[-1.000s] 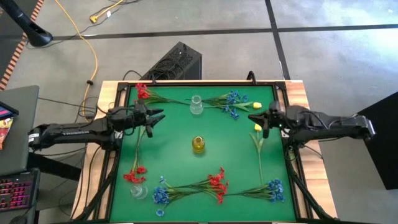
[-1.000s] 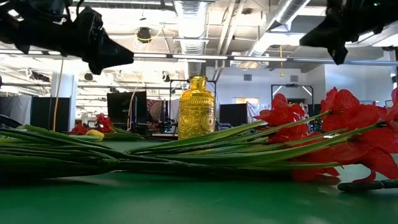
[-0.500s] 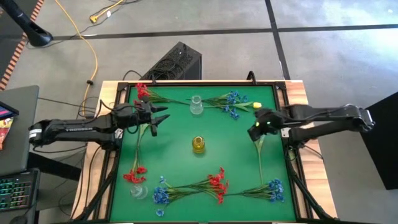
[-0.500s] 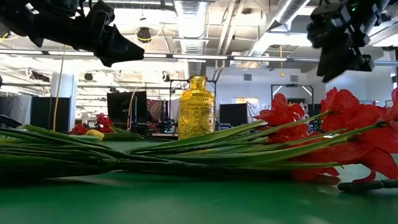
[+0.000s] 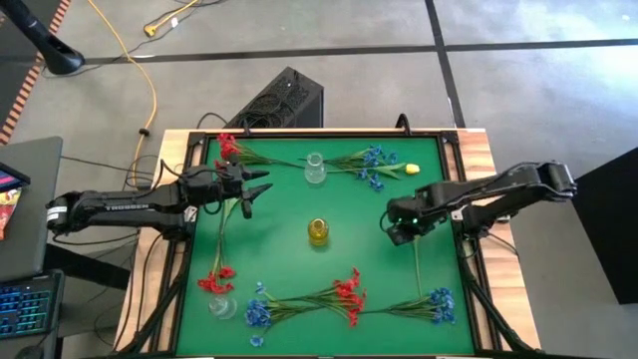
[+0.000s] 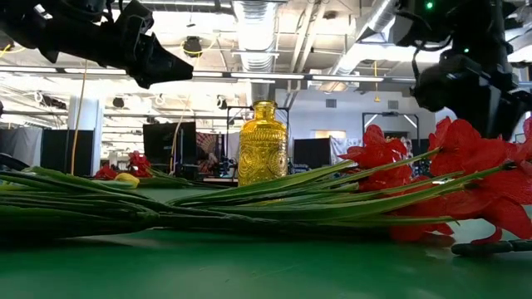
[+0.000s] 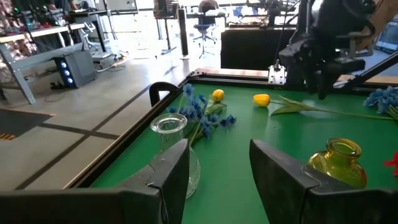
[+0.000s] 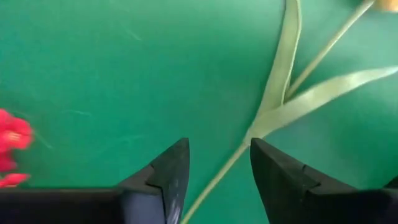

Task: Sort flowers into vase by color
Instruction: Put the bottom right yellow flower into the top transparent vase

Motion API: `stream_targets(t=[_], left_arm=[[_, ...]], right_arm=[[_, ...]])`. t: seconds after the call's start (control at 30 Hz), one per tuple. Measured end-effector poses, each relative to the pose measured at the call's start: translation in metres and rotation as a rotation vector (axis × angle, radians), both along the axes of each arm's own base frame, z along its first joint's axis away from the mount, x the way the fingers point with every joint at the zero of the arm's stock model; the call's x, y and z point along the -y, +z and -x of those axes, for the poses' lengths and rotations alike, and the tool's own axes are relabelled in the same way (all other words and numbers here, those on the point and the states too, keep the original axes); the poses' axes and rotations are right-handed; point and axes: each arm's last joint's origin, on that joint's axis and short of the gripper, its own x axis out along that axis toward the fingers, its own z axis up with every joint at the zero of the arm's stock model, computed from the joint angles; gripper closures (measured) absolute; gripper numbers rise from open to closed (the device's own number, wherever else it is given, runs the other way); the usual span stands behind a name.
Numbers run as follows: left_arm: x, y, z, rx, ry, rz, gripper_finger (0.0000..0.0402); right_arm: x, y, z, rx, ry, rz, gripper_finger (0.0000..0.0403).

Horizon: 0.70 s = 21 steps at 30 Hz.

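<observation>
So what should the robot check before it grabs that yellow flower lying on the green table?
1. Right claw open: ok, its fingers stand apart.
2. Yellow flower's stem lined up with the right claw: ok, the wrist view shows the stem running down into the gap between the fingers.
3. Right claw empty: ok, nothing sits between the fingers but the stem on the mat below.
4. Yellow vase upright and free: ok, it stands mid-table with nothing in its mouth.
5. Left claw out of the way: ok, it hangs open on the far left side.
6. Right claw low enough to pinch the stem: not yet.
</observation>
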Motion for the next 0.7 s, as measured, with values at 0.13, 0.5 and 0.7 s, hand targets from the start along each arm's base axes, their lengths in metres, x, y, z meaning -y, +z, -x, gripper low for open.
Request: stream_targets(t=[0.13,0.5,0.7], left_arm=[[0.0,0.0,0.0,-0.002,-0.001,-0.004,0.0243],[0.0,-0.002,0.0,-0.023,-0.006,-0.002,0.0243],[0.001,-0.002,0.0,-0.026,-0.019,0.001,0.0243]], right_arm=[[-0.007,-0.01,0.0,-0.089,0.0,0.013,0.0218],[-0.016,-0.043,0.017,-0.18,-0.11,0.037,0.0218],[-0.018,-0.055,0.016,-0.111,-0.127,0.02,0.0218]])
